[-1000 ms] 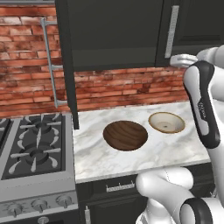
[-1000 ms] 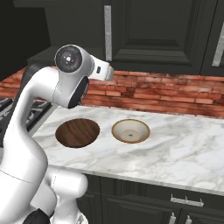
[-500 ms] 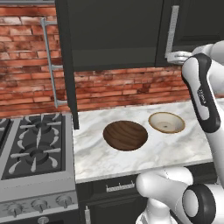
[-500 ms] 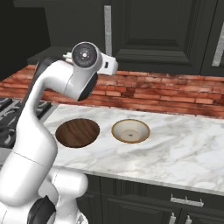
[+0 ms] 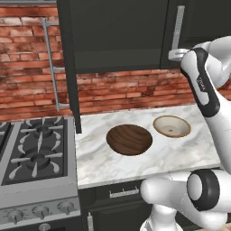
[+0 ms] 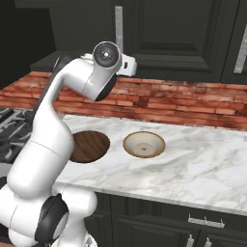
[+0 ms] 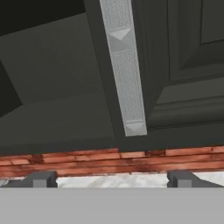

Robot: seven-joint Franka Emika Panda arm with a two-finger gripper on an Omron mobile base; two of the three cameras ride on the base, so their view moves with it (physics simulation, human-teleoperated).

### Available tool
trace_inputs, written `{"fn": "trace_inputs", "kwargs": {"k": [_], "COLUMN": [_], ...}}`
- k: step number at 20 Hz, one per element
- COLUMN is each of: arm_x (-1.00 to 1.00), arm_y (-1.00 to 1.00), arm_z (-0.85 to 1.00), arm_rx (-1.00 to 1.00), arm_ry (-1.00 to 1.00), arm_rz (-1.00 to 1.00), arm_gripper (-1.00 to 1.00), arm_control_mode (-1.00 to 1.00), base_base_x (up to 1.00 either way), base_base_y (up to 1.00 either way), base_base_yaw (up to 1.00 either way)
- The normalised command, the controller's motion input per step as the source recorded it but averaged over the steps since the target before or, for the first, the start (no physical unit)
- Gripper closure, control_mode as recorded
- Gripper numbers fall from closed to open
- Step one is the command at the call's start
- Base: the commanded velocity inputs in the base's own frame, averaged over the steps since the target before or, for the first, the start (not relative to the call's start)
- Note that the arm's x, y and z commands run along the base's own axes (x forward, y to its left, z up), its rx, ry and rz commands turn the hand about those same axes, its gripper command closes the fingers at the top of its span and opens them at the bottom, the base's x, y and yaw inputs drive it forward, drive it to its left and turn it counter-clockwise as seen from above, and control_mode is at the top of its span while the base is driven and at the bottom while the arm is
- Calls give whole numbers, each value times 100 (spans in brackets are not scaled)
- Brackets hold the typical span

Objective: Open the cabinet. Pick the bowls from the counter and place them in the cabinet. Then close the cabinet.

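The black cabinet (image 5: 122, 31) hangs over the counter (image 5: 103, 162). Its left door (image 5: 67, 67) stands swung out, and its right door (image 5: 198, 22) is shut. My gripper (image 5: 173, 55) is open and holds nothing, raised close to the lower end of the right door's silver bar handle (image 7: 124, 74). In the hand view the gripper (image 7: 111, 179) sits just below that handle, with the dark cabinet inside (image 7: 48, 65) to the left. On the marble lie the dark brown wood-grain bowl (image 5: 128, 139) and the cream bowl (image 5: 171, 126), side by side, also seen as brown bowl (image 6: 89, 145) and cream bowl (image 6: 144, 144).
A grey gas stovetop (image 5: 34, 149) with black grates adjoins the counter on the left. A red brick wall (image 5: 131, 92) runs behind. Low dark drawers (image 6: 202, 219) with short handles sit under the counter. The open door's handle (image 5: 50, 67) juts out over the stove edge.
The arm has swung the hand left and slightly up, closer to the right door's handle. Bowls and doors have not moved.
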Motion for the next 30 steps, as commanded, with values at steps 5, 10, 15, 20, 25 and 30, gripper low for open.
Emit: {"fn": "trace_inputs", "kwargs": {"k": [5,10,15,20,25,30], "arm_x": [44,38,34,46,51,54], "arm_y": [-9,-10,-17,-9,0,0], "arm_z": [7,1,0,0,0,0], "arm_rx": [-1,0,0,-1,-4,-5], "arm_ry": [0,-3,-2,0,0,0], "arm_rz": [0,0,0,0,0,-1], "arm_gripper": [-100,-100,-100,-100,-100,-100], "arm_control_mode": [-100,-100,-100,-100,-100,-100], "base_base_x": [0,0,0,0,0,0], "base_base_y": [0,0,0,0,0,0], "base_base_yaw": [0,0,0,0,0,0]}}
